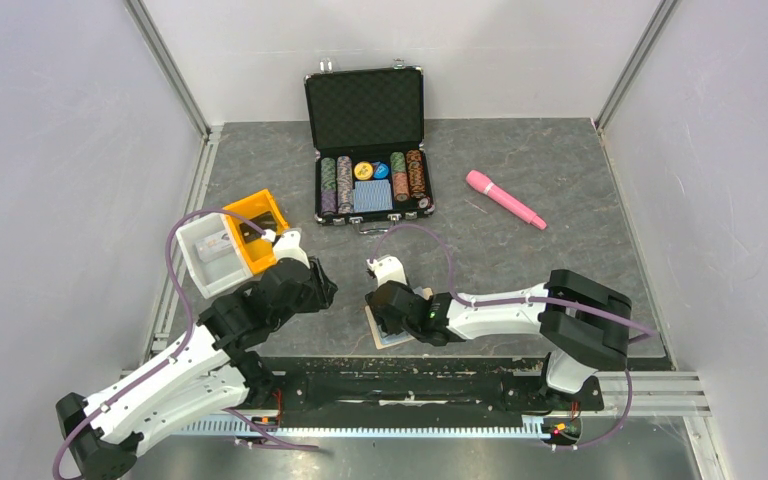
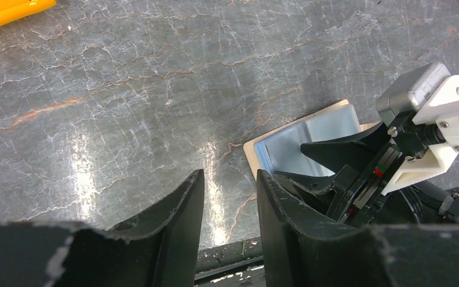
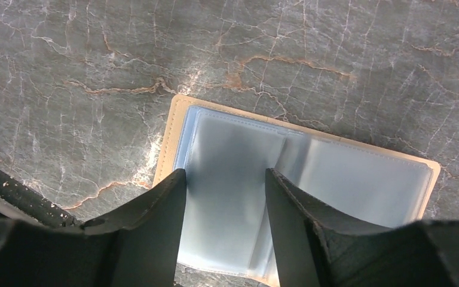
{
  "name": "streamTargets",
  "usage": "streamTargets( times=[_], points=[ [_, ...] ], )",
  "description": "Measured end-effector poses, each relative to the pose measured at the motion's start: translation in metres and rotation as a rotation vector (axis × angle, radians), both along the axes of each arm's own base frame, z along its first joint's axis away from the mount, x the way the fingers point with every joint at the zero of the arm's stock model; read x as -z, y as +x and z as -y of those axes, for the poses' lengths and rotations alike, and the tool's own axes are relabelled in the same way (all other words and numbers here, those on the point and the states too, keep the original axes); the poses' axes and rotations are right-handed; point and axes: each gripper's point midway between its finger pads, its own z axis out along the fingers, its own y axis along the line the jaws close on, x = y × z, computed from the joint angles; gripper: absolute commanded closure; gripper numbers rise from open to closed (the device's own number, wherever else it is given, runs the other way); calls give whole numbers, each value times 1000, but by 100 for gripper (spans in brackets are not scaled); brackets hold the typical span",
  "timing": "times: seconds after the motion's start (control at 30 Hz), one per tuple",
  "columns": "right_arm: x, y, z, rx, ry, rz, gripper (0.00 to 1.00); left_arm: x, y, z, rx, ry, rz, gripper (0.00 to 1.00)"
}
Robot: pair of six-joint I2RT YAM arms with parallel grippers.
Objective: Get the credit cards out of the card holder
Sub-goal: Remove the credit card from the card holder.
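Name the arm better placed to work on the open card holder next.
The right arm. Its jaws are open directly above the opened card holder, straddling one clear sleeve. The left arm has its jaws beside the holder, over the table.

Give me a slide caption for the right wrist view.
Right gripper, open, poised over the card holder, which lies spread open on the grey marbled table.
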Motion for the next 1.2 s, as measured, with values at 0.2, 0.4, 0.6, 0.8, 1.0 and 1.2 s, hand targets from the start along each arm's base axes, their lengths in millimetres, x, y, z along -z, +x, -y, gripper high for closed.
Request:
streamTargets(
  times=[0.2, 0.4, 0.6, 0.8, 1.0, 1.2],
  points=[
    [0, 0, 0, 1, 0, 2, 51, 0, 0, 0, 2, 3, -2, 55],
    [-1, 0, 0, -1, 0, 3, 56, 0, -1, 0, 3, -1, 1, 55],
    [-2, 1, 5, 7, -17, 10, 62, 0, -1, 0, 4, -1, 0, 55],
    [-2, 2, 7, 14, -25, 17, 67, 0, -1, 0, 4, -2, 0, 54],
    [-2, 1, 10, 13, -17, 19, 71, 0, -1, 0, 6, -3, -1, 54],
    [-6, 0, 13, 14, -5, 24, 72, 0, -2, 2, 13, -8, -5, 54]
  ],
)
